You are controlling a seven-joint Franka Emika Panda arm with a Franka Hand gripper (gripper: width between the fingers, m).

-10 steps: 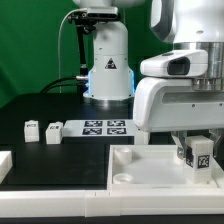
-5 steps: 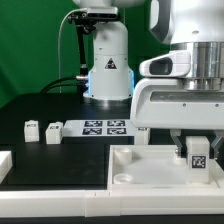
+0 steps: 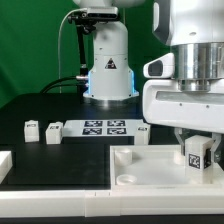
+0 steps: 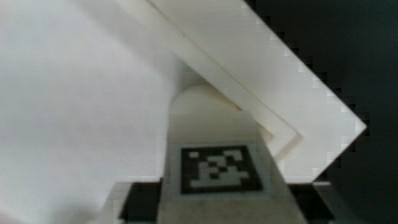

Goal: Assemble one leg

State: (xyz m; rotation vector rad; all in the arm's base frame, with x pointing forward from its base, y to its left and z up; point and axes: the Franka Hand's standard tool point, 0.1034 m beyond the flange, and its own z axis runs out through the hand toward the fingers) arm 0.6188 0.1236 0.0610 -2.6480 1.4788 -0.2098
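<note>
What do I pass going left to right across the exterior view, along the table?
White block at the left edge → two small loose legs and → marker board → white panel → leg in the gripper.

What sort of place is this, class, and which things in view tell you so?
Most likely a robotics lab bench. A robot arm's gripper holds a tagged white leg over a white panel; a marker board lies on the black table, with a green backdrop behind.
</note>
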